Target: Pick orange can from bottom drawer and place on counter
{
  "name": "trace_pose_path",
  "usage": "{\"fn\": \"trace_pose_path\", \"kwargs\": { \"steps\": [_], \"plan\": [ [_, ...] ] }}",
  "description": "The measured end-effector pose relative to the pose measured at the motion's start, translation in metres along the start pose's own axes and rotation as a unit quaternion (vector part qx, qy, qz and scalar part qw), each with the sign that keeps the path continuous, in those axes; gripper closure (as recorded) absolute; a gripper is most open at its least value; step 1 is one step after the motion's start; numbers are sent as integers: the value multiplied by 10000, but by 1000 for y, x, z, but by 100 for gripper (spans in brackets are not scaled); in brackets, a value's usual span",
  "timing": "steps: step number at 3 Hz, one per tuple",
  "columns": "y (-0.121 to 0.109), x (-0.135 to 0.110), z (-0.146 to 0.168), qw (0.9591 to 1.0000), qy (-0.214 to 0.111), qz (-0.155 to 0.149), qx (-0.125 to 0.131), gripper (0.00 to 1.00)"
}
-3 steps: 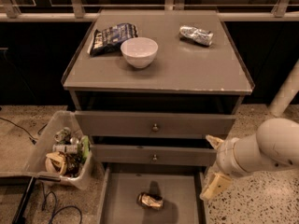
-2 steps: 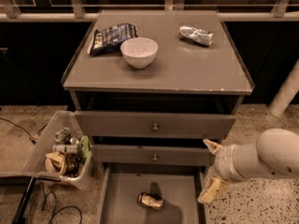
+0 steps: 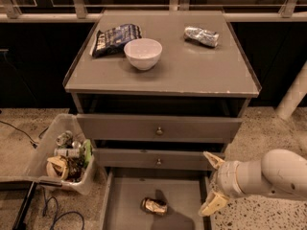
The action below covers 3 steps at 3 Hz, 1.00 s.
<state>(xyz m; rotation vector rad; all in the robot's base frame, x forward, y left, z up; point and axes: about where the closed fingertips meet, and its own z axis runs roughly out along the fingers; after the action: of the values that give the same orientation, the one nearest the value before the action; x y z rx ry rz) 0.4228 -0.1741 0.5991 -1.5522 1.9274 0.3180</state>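
While the end effector point(image 3: 211, 182) hung released and empty at the right wall of the drawer point(image 3: 125, 200), we found the can point(image 3: 154, 205) lying on its side on the drawer floor. We judged that a skewed grasp could roll it, or the fingers could strike the wall. The surface point(image 3: 192, 68) awaited it. We could read no writing on the can or the bag point(image 3: 115, 38).

One orange can point(image 3: 154, 206), one bowl point(image 3: 143, 53), one gripper point(image 3: 204, 184) beside bottom drawer point(image 3: 128, 196)
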Motion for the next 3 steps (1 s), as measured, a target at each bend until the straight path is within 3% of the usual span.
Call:
{"fn": "trace_pose_path", "kwargs": {
  "steps": [2, 3],
  "plan": [
    [19, 22, 56, 9996, -164, -45, -228, 0],
    [20, 48, 102, 9988, 22, 139, -466, 0]
  ]
}}
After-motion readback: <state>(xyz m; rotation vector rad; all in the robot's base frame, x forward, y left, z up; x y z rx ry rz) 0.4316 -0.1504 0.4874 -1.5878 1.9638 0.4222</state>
